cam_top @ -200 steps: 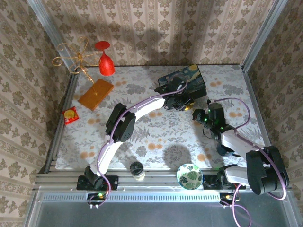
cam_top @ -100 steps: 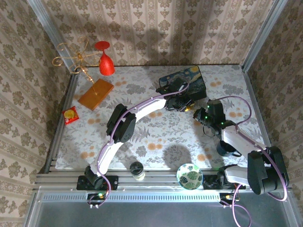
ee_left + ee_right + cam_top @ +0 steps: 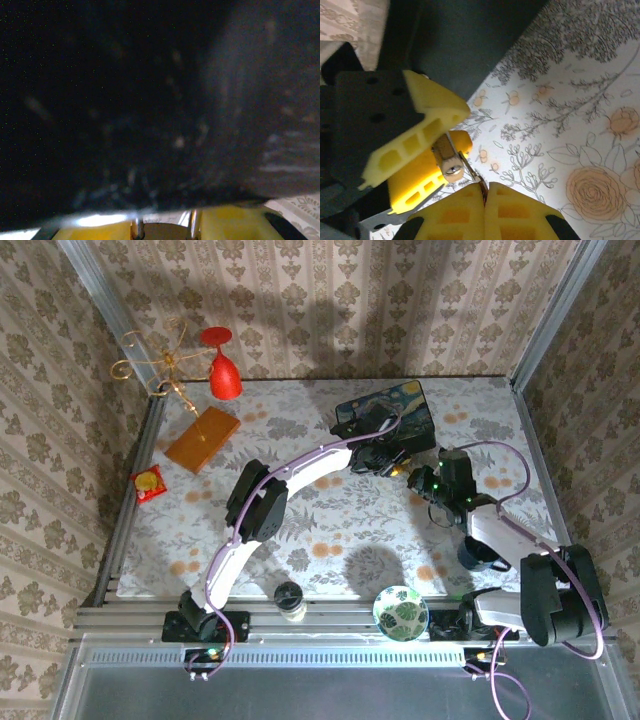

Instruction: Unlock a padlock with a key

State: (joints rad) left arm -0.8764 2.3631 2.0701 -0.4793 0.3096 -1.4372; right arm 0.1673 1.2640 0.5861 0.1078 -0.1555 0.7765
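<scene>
Right hand [image 3: 485, 194], shut on the slim silvery key [image 3: 481, 183], has stayed near the tiny brass padlock [image 3: 451, 167] gripped in the slightly open left hand [image 3: 451, 145], where a tilted key could be jammed.

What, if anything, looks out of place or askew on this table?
The red goblet at the back left corner looks odd: in the top view its foot shows above its bowl, so it seems inverted or tipped over. Nothing looks spilled.
</scene>
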